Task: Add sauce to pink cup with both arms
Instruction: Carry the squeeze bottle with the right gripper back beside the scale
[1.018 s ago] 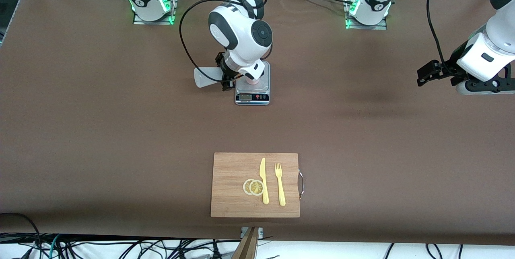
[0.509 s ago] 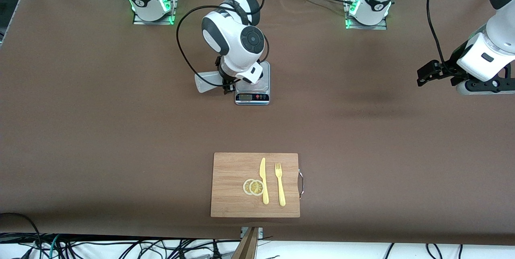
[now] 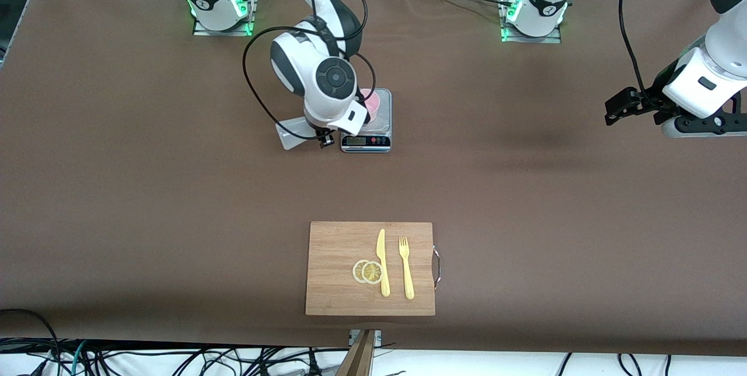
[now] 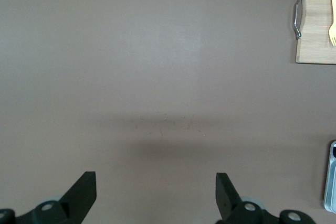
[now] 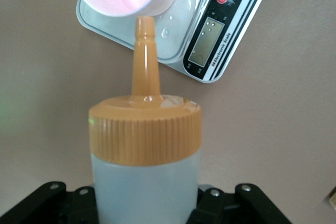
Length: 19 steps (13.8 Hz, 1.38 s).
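Right gripper clenched on sauce bottle, tilted beside scale, nozzle short of pink cup. Left gripper waits, jaws released. Risk: squeeze now, sauce hits scale.

Scale panel carries small print, reading "Electronic Scale"

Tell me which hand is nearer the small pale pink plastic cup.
Right. The right hand holds the squeeze bottle beside the small pale pink plastic cup; the left hand waits over bare table.
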Available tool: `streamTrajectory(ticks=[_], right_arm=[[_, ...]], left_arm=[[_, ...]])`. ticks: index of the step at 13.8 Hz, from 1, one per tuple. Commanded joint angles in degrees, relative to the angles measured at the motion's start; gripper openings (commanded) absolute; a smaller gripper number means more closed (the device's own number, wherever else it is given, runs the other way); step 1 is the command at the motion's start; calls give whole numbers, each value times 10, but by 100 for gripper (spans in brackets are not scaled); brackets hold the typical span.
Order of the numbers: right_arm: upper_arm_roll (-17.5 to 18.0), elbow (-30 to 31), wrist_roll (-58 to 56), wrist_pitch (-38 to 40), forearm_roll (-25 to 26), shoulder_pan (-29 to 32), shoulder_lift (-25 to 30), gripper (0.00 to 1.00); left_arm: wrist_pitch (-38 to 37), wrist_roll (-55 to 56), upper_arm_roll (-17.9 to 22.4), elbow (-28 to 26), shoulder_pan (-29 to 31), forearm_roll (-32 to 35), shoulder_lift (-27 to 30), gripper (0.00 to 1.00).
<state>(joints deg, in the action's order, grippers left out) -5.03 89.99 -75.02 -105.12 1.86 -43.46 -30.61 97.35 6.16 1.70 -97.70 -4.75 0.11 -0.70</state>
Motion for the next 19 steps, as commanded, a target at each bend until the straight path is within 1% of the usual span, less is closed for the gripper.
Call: streamTrajectory(ticks=[1,6,11,14,17,19], right_arm=[[2,-10,-62,-3,-46,36,2,0],[1,-10,-172,-25,-156,108,2,0],[1,-7,-295,-32,-302,202,-4,0],[1,18,-389,-27,-390,256,-6,0],[2,40,-474,-18,-453,297,-12,0],[2,57,-531,6,-500,327,-19,0]], left_arm=[[-10,4,-2,17,1,10,-8,100],[-10,4,-2,17,1,10,-8,100],[-10,4,-2,17,1,11,-8,100],[-10,4,-2,17,1,11,-8,100],[-10,4,-2,17,1,11,-8,100],[-10,4,-2,18,1,11,-8,100]])
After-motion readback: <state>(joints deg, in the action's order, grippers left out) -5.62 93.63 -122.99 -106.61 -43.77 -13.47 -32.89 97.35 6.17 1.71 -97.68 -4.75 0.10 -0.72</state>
